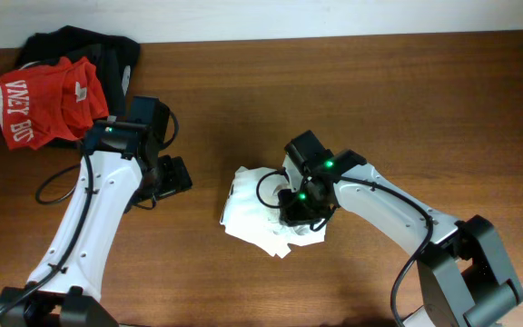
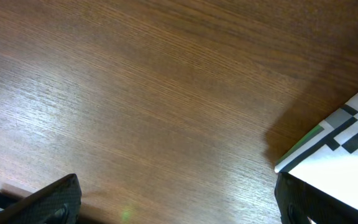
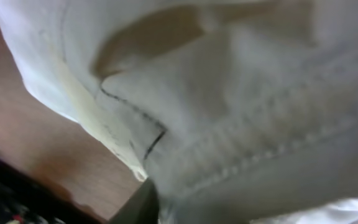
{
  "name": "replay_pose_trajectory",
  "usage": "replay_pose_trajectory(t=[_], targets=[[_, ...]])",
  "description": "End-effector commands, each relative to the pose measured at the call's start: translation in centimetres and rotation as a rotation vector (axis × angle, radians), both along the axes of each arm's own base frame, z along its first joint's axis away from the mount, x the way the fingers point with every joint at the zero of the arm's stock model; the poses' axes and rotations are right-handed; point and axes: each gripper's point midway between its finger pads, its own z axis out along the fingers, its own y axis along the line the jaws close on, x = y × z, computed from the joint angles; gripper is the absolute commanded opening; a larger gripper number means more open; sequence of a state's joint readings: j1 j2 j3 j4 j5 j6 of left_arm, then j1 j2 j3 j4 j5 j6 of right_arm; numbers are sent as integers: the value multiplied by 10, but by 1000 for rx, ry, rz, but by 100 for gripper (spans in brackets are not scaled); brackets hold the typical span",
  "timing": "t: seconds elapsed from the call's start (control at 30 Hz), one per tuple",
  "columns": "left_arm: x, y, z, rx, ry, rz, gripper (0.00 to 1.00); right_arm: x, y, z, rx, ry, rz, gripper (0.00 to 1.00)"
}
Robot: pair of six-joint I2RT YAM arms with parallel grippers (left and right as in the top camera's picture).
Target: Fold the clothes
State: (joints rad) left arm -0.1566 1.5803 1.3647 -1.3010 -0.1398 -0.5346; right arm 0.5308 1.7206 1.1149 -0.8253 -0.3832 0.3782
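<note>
- We see the white T-shirt (image 1: 257, 213) crumpled in a heap near the middle of the wooden table (image 1: 379, 82) (more a bundle than a garment, with no sleeve or hem laid flat).
- The right gripper (image 1: 300, 203) is pressed into the right side of that heap. From its wrist camera, white fabric with a stitched seam fills nearly the whole view. Only part of one dark finger (image 3: 138, 205) shows at the bottom edge, so we cannot tell whether the jaws pinch the cloth or stand apart.
- The left gripper (image 1: 175, 175) hangs over bare wood near the shirt's left side, apart from it. Its fingers (image 2: 48, 199) sit at the two bottom corners of the wrist view, spread wide with nothing between them.
- A red shirt with white lettering (image 1: 48, 107) lies at the far left corner on a black garment (image 1: 98, 45), well apart from the T-shirt.
</note>
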Motion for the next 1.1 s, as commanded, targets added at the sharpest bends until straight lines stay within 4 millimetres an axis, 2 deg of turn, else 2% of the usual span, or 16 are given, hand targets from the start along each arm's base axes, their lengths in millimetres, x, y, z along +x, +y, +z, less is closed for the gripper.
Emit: replay_pose_trajectory(t=[0.0, 0.13, 0.3, 0.47, 0.53, 0.57, 0.63, 0.7, 0.73, 0.77, 0.83, 0.87, 0.9, 0.97, 1.0, 1.07], targets=[[0, 3, -1, 15, -3, -9, 99, 6, -12, 8, -64, 0, -22, 4], [1, 3, -1, 14, -5, -9, 99, 12, -65, 30, -300, 13, -79, 4], [2, 3, -1, 14, -10, -9, 99, 4, -117, 31, -467, 74, -140, 4], [2, 3, -1, 14, -10, -9, 99, 24, -145, -7, -491, -3, -235, 8], [2, 3, -1, 14, -10, -9, 99, 28, -168, -17, -516, -5, -318, 10], [2, 3, -1, 14, -9, -9, 99, 27, -182, -17, -545, 9, -376, 14], [3, 3, -1, 13, -13, -9, 99, 24, -205, -10, -559, 61, -446, 36], [4, 3, -1, 12, -17, -8, 99, 26, -217, 11, -565, 92, -485, 53], [4, 2, -1, 12, -18, -9, 99, 30, -220, 26, -565, 92, -495, 70], [4, 2, -1, 10, -18, -9, 99, 36, -221, 45, -559, 83, -498, 71], [3, 2, -1, 9, -15, -9, 99, 46, -219, 77, -537, 53, -493, 71], [3, 2, -2, 9, -13, -9, 99, 54, -204, 90, -443, 23, -396, 66], [2, 2, -5, 9, -11, -9, 99, 59, -189, 96, -350, 5, -320, 54], [0, 2, -14, 7, -2, -9, 99, 64, -173, 91, -257, -24, -233, 14], [-1, -1, -19, -7, 1, -10, 99, 68, -172, 82, -250, -35, -234, 4], [-2, -2, -22, -18, 6, -11, 99, 65, -150, 58, -119, -33, -166, 4]])
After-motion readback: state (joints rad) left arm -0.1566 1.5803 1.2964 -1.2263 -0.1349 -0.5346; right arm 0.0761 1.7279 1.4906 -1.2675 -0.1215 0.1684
